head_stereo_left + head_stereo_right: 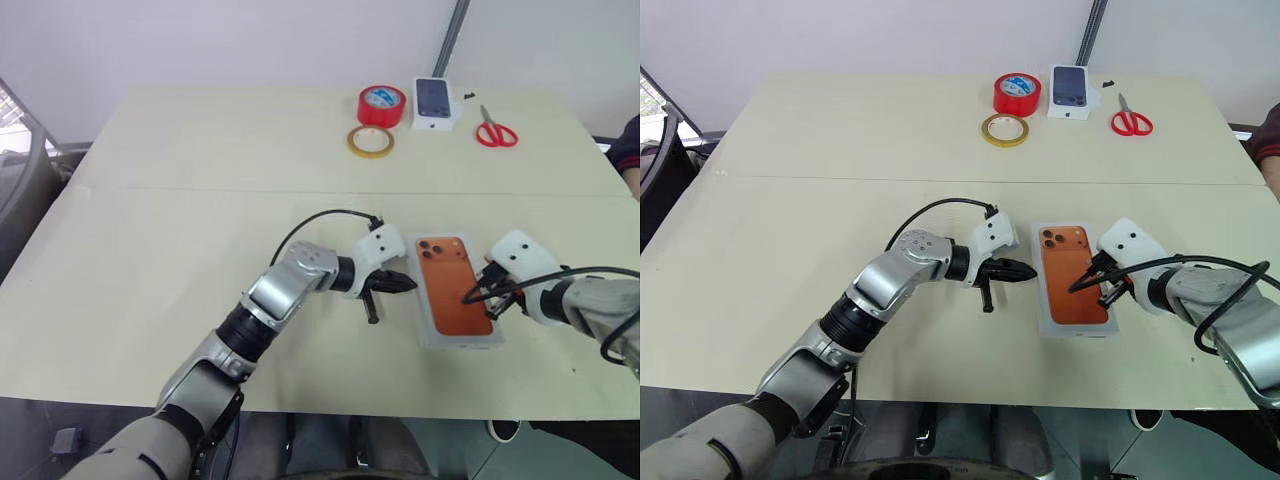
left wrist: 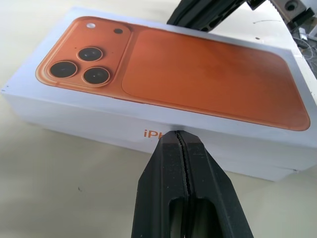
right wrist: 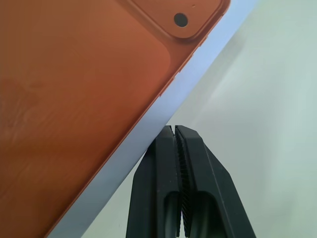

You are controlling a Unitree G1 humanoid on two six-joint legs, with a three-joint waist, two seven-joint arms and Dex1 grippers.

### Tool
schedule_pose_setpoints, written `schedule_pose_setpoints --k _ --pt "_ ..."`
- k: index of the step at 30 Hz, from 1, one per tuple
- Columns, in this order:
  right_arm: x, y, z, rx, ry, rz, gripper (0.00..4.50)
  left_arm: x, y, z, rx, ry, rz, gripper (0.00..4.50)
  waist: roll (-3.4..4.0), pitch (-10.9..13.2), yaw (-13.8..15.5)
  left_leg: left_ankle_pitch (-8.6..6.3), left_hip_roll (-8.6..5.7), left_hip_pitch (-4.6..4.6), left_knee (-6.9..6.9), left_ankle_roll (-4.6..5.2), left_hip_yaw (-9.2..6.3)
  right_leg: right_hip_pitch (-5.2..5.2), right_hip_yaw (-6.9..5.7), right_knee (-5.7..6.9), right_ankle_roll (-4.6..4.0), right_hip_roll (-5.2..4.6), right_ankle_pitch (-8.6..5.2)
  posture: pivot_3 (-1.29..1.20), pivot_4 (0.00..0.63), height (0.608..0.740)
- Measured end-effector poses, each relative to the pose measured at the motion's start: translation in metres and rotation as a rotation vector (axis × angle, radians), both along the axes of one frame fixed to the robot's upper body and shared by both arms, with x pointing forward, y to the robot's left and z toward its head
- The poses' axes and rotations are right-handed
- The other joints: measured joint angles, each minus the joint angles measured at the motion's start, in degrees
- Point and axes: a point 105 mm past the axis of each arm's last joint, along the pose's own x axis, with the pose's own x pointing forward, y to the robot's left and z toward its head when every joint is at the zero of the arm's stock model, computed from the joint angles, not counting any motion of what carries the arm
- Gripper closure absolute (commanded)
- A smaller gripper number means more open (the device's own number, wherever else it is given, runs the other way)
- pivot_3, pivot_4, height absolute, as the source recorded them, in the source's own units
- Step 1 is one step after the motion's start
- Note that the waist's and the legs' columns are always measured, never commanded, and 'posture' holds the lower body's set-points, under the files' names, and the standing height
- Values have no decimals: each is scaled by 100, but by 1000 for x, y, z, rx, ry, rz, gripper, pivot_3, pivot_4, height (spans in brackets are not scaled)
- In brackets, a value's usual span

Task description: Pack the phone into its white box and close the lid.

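While the lid [image 1: 452, 300] sits over the white box [image 2: 280, 172] near the front edge of the surface [image 1: 200, 200], a thin step of the base shows under the lid's side wall at one end in the left wrist view. I judge it not quite seated there. The orange phone back on top lies flush and flat, so it reads as print on the lid. The phone itself is hidden, presumably inside.

Left end effector [image 1: 402, 283]: fingers pressed together, holding nothing, tips at the lettered long side of the lid, touching or just short of it. I cannot tell which.
Right end effector [image 1: 473, 297]: fingers likewise pressed together and empty, tips at the opposite long edge, just beside the rim.

Step in hand, as I judge it: settling the lid fully down.
- Press from above, not from the sides. Side pushes would slide the whole box on the surface.
- Keep one closed tip against a side wall as a stop while the other bears down on the lid's top near the raised end.
- Press slowly, since trapped air may resist.
- Check that the step along the base closes evenly.
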Motion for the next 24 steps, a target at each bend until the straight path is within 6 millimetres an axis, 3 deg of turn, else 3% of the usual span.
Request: schedule_pose_setpoints --k 24 --pt "0 -4 -4 -3 -4 -26 4389 8 -6 -5 -17 36 63 4500 0 0 0 0 -2 2 1 0 0 2 0 2 0 0 0 0 150 740"
